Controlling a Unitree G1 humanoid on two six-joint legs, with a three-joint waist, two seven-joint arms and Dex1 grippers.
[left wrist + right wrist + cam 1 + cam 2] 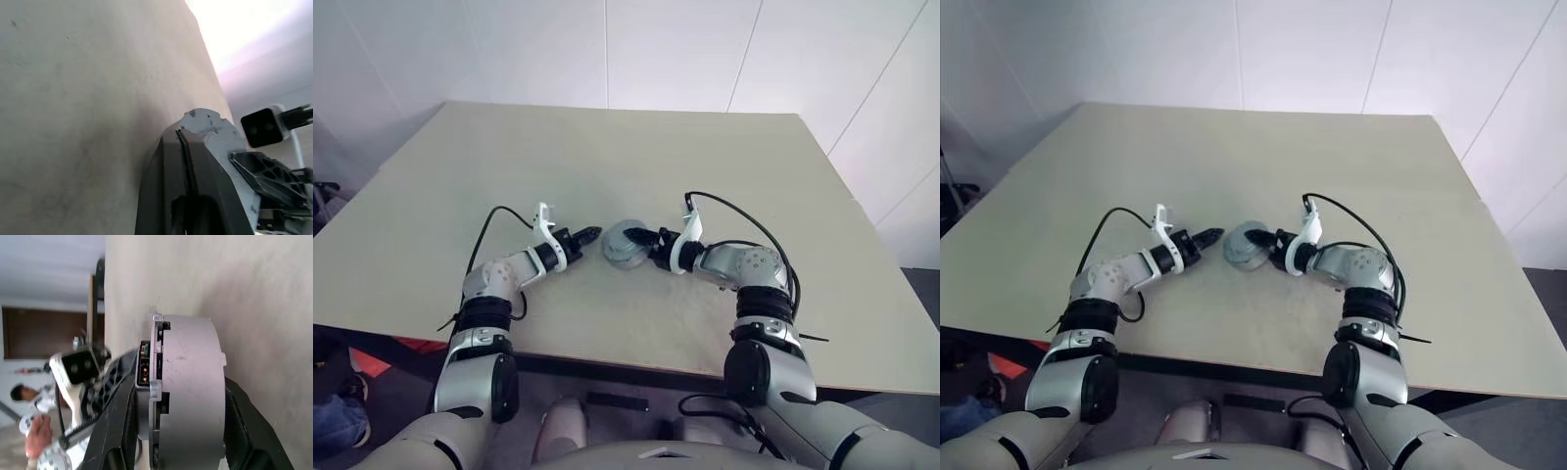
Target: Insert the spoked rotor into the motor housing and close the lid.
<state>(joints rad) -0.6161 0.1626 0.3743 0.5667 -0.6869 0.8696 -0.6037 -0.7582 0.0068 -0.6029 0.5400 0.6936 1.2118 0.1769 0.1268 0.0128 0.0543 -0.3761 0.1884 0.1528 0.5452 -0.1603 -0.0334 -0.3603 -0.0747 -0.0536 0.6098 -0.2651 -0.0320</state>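
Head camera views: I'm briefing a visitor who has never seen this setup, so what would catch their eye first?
Probably the grey round motor housing, the one object on the pale table, near its front middle. The right hand is shut on it, one finger on each side, as the right wrist view shows. The left hand, fingers together, points at it from the other side, just short of touching.

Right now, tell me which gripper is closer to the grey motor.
Right. The right gripper grips the grey motor between its fingers; the left gripper, shut, sits just beside it, apart.
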